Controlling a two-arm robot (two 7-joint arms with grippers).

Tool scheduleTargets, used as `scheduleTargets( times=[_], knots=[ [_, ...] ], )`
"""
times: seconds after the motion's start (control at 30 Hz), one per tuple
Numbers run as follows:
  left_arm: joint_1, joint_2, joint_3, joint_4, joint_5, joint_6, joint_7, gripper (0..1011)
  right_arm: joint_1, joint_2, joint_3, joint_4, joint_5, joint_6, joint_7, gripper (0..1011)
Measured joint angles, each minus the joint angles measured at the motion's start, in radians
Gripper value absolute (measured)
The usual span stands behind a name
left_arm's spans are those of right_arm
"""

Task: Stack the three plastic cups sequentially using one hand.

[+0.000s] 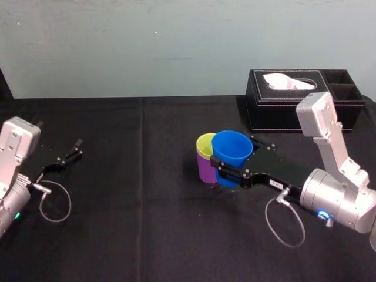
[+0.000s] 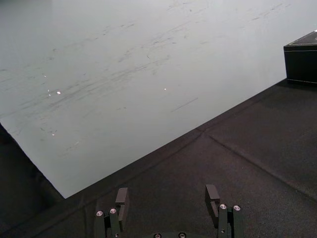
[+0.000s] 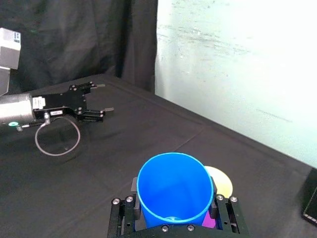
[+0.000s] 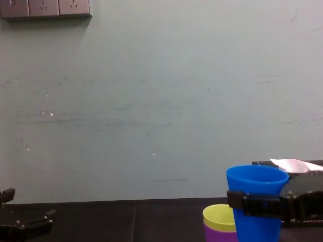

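My right gripper [image 1: 235, 160] is shut on the bright blue cup [image 1: 231, 150], one finger on each side of its wall [image 3: 173, 191]. The yellow-green cup [image 1: 205, 143] sits nested inside the purple cup [image 1: 205, 171] on the black tablecloth. The blue cup is held upright in the air, partly hiding this pair in the head view. In the chest view the blue cup [image 4: 255, 201] has its rim higher than the rim of the yellow-green cup [image 4: 218, 216]. My left gripper [image 1: 76, 148] rests open at the far left of the table, with nothing between its fingers [image 2: 213, 196].
A black tissue box [image 1: 294, 100] with side compartments stands at the back right, behind my right arm. A pale wall closes off the table's far edge. A loose cable loop hangs from each wrist.
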Motion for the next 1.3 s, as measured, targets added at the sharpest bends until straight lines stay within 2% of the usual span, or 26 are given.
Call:
scheduleTargets(
  times=[0.2,0.43,0.63,0.87,1.3],
  knots=[
    [0.0,0.0,0.0,0.0,0.0,0.0,0.0,1010,0.017,-0.001,0.0,-0.002,-0.017,0.003,-0.01,746],
    [0.0,0.0,0.0,0.0,0.0,0.0,0.0,1010,0.05,-0.02,-0.01,0.022,-0.056,-0.001,-0.023,746],
    [0.0,0.0,0.0,0.0,0.0,0.0,0.0,1010,0.091,-0.05,-0.021,0.067,-0.086,0.0,-0.028,746],
    [0.0,0.0,0.0,0.0,0.0,0.0,0.0,1010,0.157,-0.105,-0.04,0.161,-0.116,0.014,-0.029,746],
    [0.0,0.0,0.0,0.0,0.0,0.0,0.0,1010,0.205,-0.153,-0.046,0.221,-0.134,0.023,-0.027,746]
  ],
)
